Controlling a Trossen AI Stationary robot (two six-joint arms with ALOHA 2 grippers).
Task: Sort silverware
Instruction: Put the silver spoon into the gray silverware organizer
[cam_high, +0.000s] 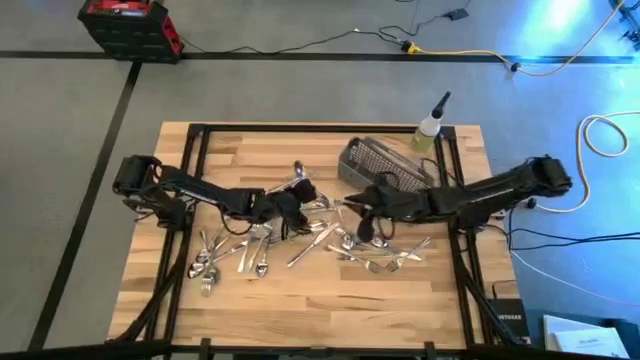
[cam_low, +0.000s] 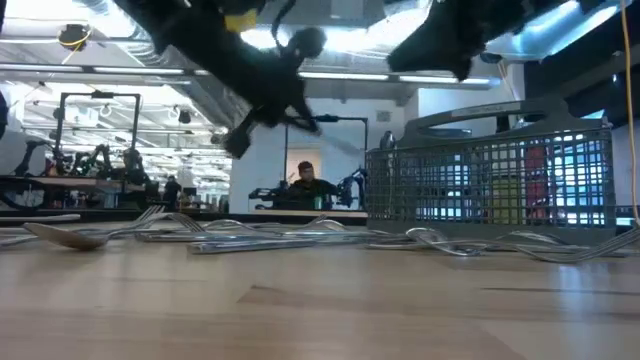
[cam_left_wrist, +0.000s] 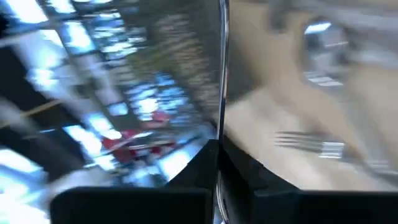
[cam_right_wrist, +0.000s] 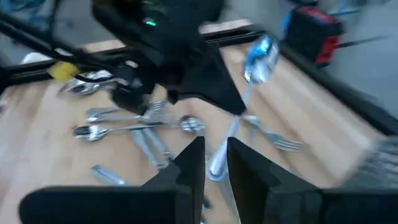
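The left gripper (cam_high: 300, 193) pinches one slim silver utensil handle (cam_left_wrist: 222, 93) above mid-table. The right gripper (cam_right_wrist: 215, 167) is empty; the left one's utensil is a shiny metal spoon (cam_right_wrist: 260, 53), probably bound for the gray wire-mesh basket (cam_high: 385, 163). Remaining silverware (cam_high: 240, 250) lies scattered nearer.

2 black arms, matte, built of slim jointed links with bulkier blocky housings at the outer ends, left and right of frame. Dark cables trail from each base. Yellow tag and small green light on one arm, upper left of right wrist view.
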